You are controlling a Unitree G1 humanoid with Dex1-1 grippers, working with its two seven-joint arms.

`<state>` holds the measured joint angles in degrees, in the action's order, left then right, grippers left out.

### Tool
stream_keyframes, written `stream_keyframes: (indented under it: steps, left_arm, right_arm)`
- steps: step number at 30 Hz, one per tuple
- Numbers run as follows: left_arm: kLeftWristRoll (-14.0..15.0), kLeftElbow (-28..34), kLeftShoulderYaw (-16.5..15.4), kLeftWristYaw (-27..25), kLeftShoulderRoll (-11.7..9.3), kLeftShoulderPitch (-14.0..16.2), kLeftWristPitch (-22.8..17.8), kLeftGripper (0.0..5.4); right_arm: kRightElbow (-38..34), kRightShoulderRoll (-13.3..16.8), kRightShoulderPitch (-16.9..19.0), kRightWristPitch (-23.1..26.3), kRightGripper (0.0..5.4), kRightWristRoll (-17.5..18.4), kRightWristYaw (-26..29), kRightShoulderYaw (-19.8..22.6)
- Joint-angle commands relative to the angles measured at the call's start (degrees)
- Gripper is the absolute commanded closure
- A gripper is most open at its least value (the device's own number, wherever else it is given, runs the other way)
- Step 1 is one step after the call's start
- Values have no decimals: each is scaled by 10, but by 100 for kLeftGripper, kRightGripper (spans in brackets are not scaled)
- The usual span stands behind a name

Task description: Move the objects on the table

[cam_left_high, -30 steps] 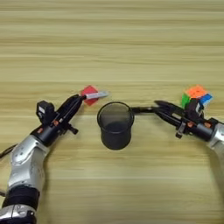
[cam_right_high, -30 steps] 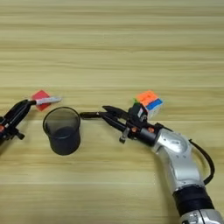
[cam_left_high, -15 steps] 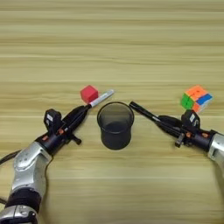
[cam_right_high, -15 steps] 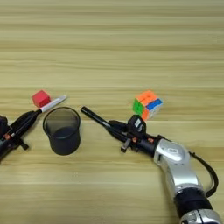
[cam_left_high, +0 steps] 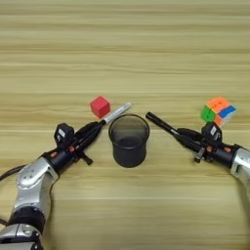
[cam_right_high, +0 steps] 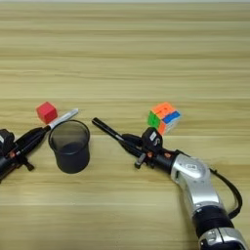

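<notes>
Left gripper (cam_left_high: 93, 130) clenches the white black-capped marker (cam_left_high: 116, 113), pointing toward 2 o'clock; right gripper (cam_left_high: 184, 136) clenches the black marker (cam_left_high: 161, 124), pointing toward 10 o'clock, both flanking the black mesh cup (cam_left_high: 129, 140).

Left gripper (cam_left_high: 93, 131): fingers cover the capped end of the white marker (cam_left_high: 117, 113); only its white barrel shows, so the cap cannot be seen.
Right gripper (cam_right_high: 131, 143): fingers cover the rear of the black marker (cam_right_high: 106, 130); black on black, where marker ends and fingers begin is unclear.
Mesh cup (cam_left_high: 129, 140): inside is dark, contents cannot be told.
Left arm cut by bottom edge in left eye view, by left edge in right eye view. Right arm cut by right edge in left eye view.
</notes>
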<state>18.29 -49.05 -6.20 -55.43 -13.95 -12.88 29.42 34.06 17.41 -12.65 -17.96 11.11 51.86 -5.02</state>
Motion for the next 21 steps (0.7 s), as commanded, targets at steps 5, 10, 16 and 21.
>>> stream_keyframes:
  steps: [5,10,16,21]
  left_arm:
    - [-25,-31,15,1,0,12,-12,479]
    - [-27,-30,18,2,0,12,-12,479]
    - [-29,-28,21,10,-1,12,-12,419]
    - [-29,-26,20,13,-1,10,-13,370]
  right_arm:
    - [14,2,-4,8,468,-8,2,-1]
    - [14,2,-4,7,468,-8,2,-1]
    - [9,1,-4,5,375,-4,3,2]
    - [2,0,-3,3,316,-1,4,4]
